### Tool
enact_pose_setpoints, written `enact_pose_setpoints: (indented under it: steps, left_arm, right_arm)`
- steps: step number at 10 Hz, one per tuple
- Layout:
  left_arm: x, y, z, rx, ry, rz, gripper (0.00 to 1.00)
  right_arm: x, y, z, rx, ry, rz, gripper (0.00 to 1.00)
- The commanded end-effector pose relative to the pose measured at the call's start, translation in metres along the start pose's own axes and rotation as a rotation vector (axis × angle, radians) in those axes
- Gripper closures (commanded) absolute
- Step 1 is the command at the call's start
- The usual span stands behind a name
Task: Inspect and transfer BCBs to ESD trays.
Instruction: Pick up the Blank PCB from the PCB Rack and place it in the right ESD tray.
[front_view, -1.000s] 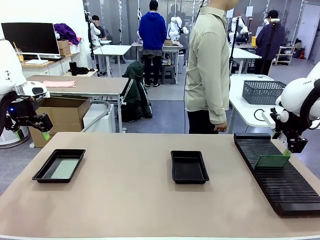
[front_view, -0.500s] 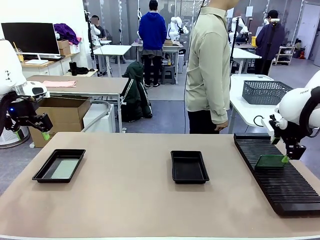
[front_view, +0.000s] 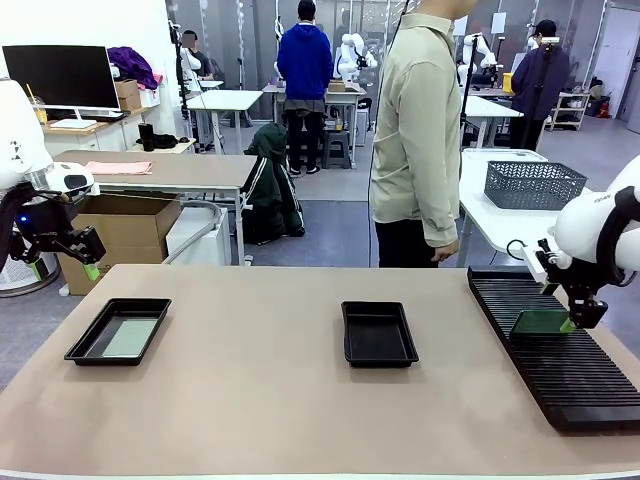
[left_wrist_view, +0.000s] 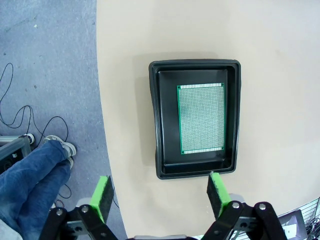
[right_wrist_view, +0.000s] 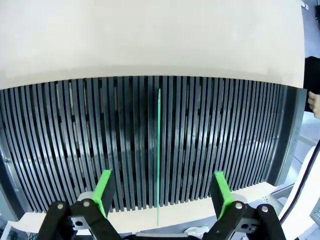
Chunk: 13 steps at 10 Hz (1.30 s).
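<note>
A black ESD tray (front_view: 118, 331) at the table's left holds one pale green BCB (front_view: 131, 337); from the left wrist the same tray (left_wrist_view: 156, 125) and its perforated BCB (left_wrist_view: 201, 118) lie below. My left gripper (front_view: 66, 256) (left_wrist_view: 160, 195) hangs open off the table's left edge, apart from that tray. A second ESD tray (front_view: 379, 333) at the table's middle holds nothing. Another BCB (front_view: 540, 322) stands on edge in the slotted rack (front_view: 555, 345), edge-on (right_wrist_view: 158, 150) from the right wrist. My right gripper (front_view: 568, 309) (right_wrist_view: 161, 192) stands open above it, one finger on each side, apart.
A person in a beige shirt (front_view: 415, 130) stands at the table's far side, a hand (front_view: 440, 257) hanging near the rack's far end. Floor, cables and a jeans leg with a shoe (left_wrist_view: 35, 170) lie beyond the table's left edge.
My right gripper has moved straight down over the standing board. The left arm has not moved.
</note>
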<state>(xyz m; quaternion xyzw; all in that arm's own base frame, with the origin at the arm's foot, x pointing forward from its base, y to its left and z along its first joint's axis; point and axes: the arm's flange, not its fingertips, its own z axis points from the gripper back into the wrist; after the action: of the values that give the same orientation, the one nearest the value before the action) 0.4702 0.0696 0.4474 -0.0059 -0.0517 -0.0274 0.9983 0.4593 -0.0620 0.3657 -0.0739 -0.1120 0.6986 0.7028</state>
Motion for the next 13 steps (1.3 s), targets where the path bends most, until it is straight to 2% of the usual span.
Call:
enact_pose_setpoints:
  steps: [1,8,9,13]
  left_arm:
    - [-0.0007,0.0007,-0.0013,0.002,-0.003,0.002,0.0]
    - [-0.0007,0.0007,-0.0013,0.002,-0.003,0.002,0.0]
    - [-0.0007,0.0007,-0.0013,0.002,-0.003,0.002,0.0]
    - [-0.0007,0.0007,-0.0013,0.002,-0.003,0.002,0.0]
  right_arm:
    - [-0.0105,0.003,-0.0108,-0.032,-0.026,0.021,0.0]
    - [-0.0139,0.0089,-0.0144,-0.034,-0.029,0.01,0.0]
    - [-0.0148,0.0098,-0.0141,-0.036,-0.028,0.008,0.03]
    - [-0.0169,0.009,-0.0142,-0.038,-0.032,0.003,0.25]
